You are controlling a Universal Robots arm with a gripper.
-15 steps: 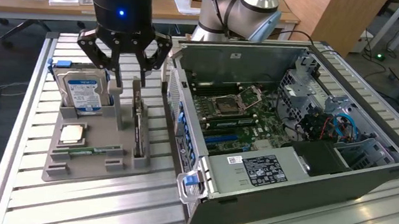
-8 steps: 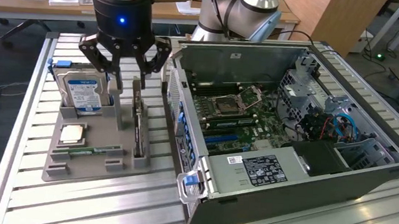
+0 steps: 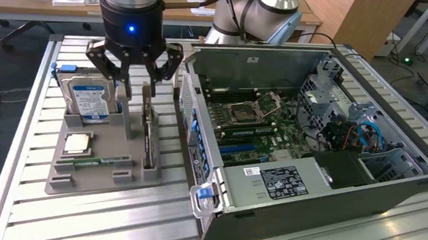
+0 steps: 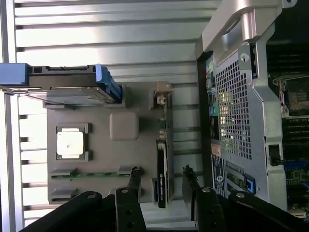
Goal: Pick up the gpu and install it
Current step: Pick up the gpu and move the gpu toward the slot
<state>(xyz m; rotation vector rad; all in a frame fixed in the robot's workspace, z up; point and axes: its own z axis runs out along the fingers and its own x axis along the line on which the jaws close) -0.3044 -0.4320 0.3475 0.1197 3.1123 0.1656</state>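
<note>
The gripper [image 3: 135, 82] hovers over the grey holder tray [image 3: 86, 187], its fingers [image 4: 131, 193] spread apart and holding nothing. The gpu [image 3: 150, 141] stands on edge in the tray, just beside the open computer case [image 3: 264, 64]. A descent off-centre could drive a finger onto the card's top edge, or into the hard drive [image 3: 89, 99] alongside. The wrist view shows the card's edge lying between the fingers. The exterior view shows the gap above the card, and the motherboard [image 3: 252, 126].
</note>
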